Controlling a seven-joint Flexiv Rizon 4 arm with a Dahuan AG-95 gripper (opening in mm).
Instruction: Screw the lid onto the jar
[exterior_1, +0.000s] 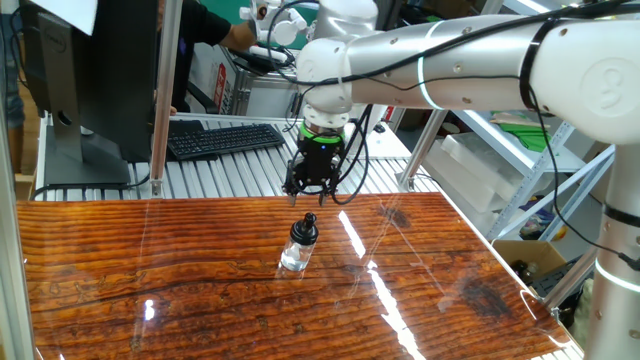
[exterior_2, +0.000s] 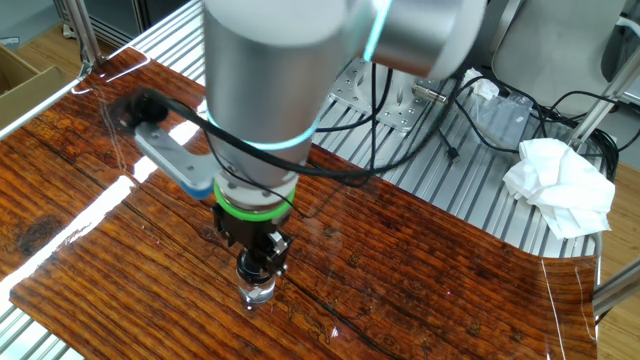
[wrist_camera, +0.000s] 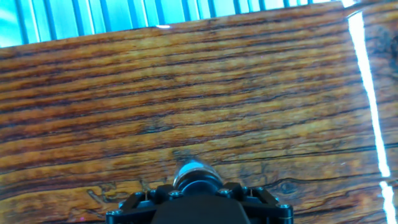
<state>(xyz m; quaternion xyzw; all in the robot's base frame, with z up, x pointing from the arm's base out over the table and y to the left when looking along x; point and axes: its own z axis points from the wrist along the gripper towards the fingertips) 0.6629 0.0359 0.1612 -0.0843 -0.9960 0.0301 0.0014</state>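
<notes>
Jar (exterior_1: 297, 255): clear, upright on wooden table (exterior_1: 150, 260), black lid (exterior_1: 305, 228) on top. Gripper (exterior_1: 308, 195) directly above; finger state cannot be told. Keyboard (exterior_1: 222, 138) behind; crumpled white cloth (exterior_2: 560, 185) aside.

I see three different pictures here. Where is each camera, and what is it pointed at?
One fixed view: off the wooden table, facing the arm and tool above the jar with its lid.
The other fixed view: high on the opposite side, looking down the arm's wrist at the jar.
Hand view: on the hand, looking down; only the tool's base shows.
All three share the jar and table.
</notes>
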